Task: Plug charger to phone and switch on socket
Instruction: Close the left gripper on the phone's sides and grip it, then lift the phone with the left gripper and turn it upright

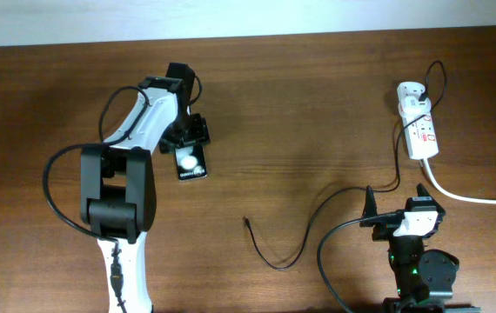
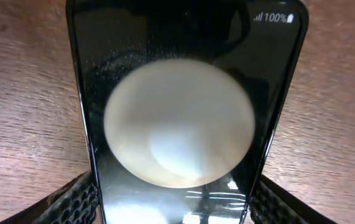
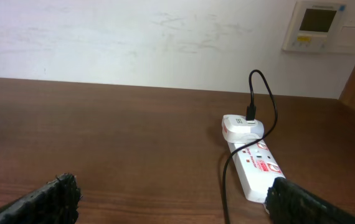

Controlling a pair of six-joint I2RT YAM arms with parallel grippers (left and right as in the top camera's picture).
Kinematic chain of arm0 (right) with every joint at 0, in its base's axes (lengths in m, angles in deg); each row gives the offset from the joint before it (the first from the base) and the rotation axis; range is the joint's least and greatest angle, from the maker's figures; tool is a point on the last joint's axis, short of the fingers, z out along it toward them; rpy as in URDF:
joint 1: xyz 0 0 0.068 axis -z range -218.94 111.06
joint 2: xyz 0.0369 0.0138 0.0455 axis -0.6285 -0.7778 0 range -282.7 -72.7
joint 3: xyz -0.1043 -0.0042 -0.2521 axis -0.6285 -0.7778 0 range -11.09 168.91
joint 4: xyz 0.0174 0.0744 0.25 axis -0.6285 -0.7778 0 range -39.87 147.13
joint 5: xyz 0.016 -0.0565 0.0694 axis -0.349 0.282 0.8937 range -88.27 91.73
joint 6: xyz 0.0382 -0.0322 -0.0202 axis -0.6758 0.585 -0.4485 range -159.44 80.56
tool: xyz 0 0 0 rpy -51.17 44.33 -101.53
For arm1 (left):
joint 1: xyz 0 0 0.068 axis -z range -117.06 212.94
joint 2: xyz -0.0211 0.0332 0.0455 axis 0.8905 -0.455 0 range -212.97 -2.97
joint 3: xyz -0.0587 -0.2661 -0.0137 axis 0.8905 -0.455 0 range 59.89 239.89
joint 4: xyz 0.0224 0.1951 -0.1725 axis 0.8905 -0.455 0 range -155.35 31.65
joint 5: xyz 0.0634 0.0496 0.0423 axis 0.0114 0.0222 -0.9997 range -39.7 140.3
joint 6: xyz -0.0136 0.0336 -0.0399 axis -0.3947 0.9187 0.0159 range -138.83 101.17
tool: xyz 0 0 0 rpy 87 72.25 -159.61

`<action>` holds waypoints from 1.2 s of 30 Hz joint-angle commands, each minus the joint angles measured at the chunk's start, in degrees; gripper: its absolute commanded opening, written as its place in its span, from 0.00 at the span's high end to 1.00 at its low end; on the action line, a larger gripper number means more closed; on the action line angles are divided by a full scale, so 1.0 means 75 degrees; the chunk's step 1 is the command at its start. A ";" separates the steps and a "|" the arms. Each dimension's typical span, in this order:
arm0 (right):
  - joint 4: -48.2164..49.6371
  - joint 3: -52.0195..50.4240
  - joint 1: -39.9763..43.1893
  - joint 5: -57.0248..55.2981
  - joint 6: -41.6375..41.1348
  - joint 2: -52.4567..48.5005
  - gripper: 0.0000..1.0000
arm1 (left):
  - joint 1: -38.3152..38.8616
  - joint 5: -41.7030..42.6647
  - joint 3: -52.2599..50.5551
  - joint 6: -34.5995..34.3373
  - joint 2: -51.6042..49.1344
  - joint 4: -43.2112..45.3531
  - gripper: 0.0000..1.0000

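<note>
The phone (image 1: 191,163) lies flat on the wooden table, its black screen showing a white round spot. It fills the left wrist view (image 2: 177,74). My left gripper (image 1: 187,143) is over its far end, and both pads (image 2: 81,193) press against its long edges. The socket (image 1: 422,130) is a white power strip at the far right, also in the right wrist view (image 3: 258,168). The charger's white adapter (image 1: 411,94) sits in it. The thin black cable (image 1: 291,256) loops to a free tip (image 1: 246,221) mid-table. My right gripper (image 1: 396,198) stands open beside the cable, holding nothing.
A thick white cord (image 1: 474,198) runs from the socket off the right edge. The table's back edge meets a white wall, where a wall panel (image 3: 319,25) hangs. Bare wood lies between the phone and the cable tip.
</note>
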 commanded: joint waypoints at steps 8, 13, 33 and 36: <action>-0.0023 -0.0041 -0.0061 0.0128 0.0050 0.0058 0.01 | -0.0035 0.0705 0.1087 -0.0009 -0.0061 -0.0723 1.00; -0.0023 -0.0041 -0.0061 0.0128 0.0047 0.0058 0.01 | -0.0041 0.2853 0.1326 0.0361 -0.0061 -0.0641 1.00; -0.0023 -0.0041 -0.0061 0.0128 0.0050 0.0058 0.01 | -0.0714 1.0850 0.1384 -0.2757 -0.0061 0.0017 1.00; -0.0023 -0.0041 -0.0061 0.0128 0.0050 0.0058 0.02 | -0.0720 1.1275 0.1384 -0.3488 -0.0061 0.0017 1.00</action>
